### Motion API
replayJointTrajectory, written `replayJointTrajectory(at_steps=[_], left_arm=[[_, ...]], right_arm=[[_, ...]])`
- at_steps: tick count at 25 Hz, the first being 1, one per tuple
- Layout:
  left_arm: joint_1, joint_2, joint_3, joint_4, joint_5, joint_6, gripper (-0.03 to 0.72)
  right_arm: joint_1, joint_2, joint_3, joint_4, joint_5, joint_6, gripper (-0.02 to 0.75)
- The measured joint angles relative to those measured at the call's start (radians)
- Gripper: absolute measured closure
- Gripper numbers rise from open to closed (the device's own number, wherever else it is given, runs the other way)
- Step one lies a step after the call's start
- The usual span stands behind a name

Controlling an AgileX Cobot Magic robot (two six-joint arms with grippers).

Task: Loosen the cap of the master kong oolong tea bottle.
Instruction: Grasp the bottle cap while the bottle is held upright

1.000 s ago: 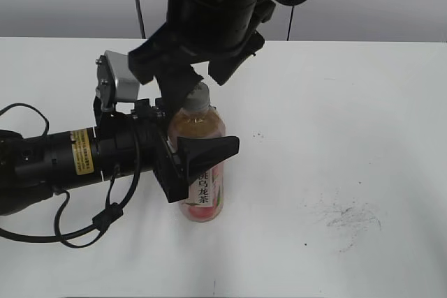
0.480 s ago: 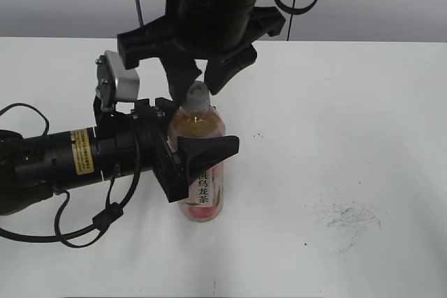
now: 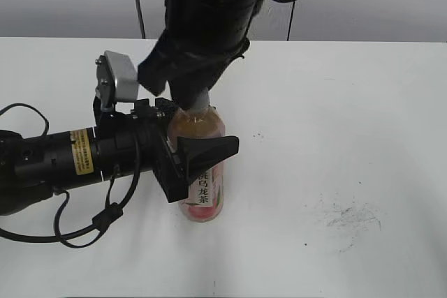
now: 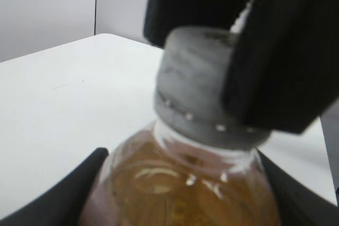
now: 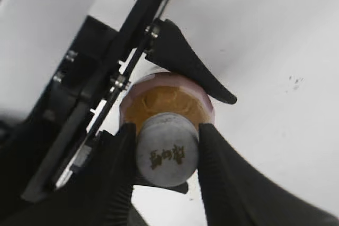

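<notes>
The master kong oolong tea bottle [image 3: 202, 193] stands upright on the white table, amber tea inside, pink label with black characters. My left gripper [image 3: 183, 153] is shut on its body from the left; the bottle's shoulder fills the left wrist view [image 4: 180, 189]. The light-grey cap [image 5: 167, 149] with a dark mark on top sits between the two black fingers of my right gripper [image 5: 167, 154], which is shut on it from above. The cap also shows in the left wrist view [image 4: 198, 88]. In the exterior view my right gripper [image 3: 195, 99] hides most of the cap.
The white table [image 3: 349, 116] stretches to the right, with dark scuff marks [image 3: 346, 218] at the front right. Black cables [image 3: 42, 232] lie at the left by my left arm. A grey wall stands behind the table.
My right gripper has turned about the bottle's axis and closed from open fingers around the cap to a grip on it. The left gripper and bottle have not moved.
</notes>
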Motion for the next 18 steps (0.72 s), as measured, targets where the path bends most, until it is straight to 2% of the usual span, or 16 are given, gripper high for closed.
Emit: replayJointTrajectory(at_steps=[10, 15, 18], left_arm=[[0.0, 0.0, 0.0, 0.003, 0.0, 0.002, 0.241], [0.0, 0.0, 0.0, 0.004, 0.0, 0.003, 0.241], [0.0, 0.0, 0.0, 0.004, 0.0, 0.003, 0.241]], right_arm=[[0.0, 0.0, 0.0, 0.004, 0.0, -0.894, 0.468], [0.0, 0.0, 0.0, 0.02, 0.003, -1.488, 0.468], [0.0, 0.0, 0.0, 0.021, 0.004, -1.774, 0.468]])
